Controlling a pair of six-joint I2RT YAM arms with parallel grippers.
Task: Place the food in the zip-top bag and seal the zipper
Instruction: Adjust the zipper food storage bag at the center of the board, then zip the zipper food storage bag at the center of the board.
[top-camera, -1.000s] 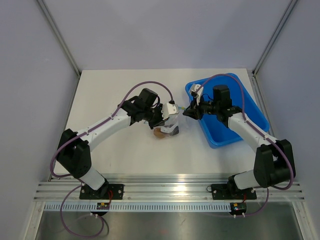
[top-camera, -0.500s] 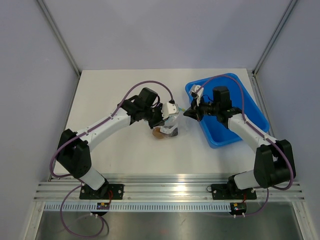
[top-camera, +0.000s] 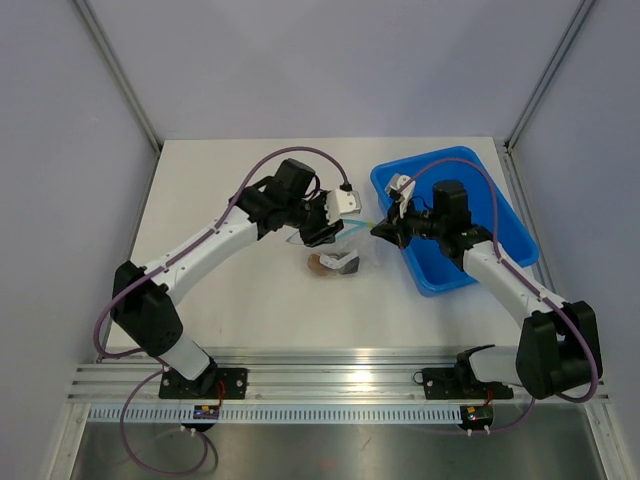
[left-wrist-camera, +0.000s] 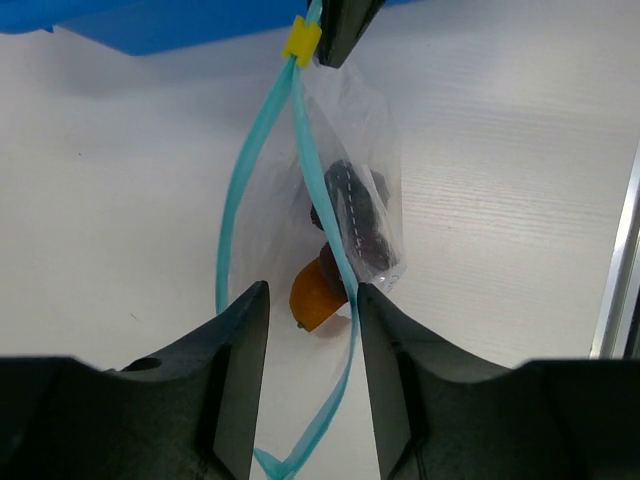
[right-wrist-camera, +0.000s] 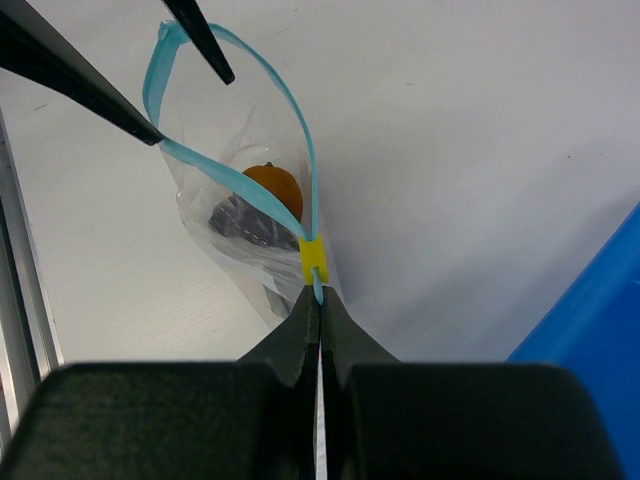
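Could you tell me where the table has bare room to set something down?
Free: the table strip between zip-top bag and arm bases; the far-left corner beyond the left claw. Crowded: from it to the right claw and blue tray.

tray (left-wrist-camera: 100, 20) cropped, dark food (left-wrist-camera: 362, 222) partly hidden
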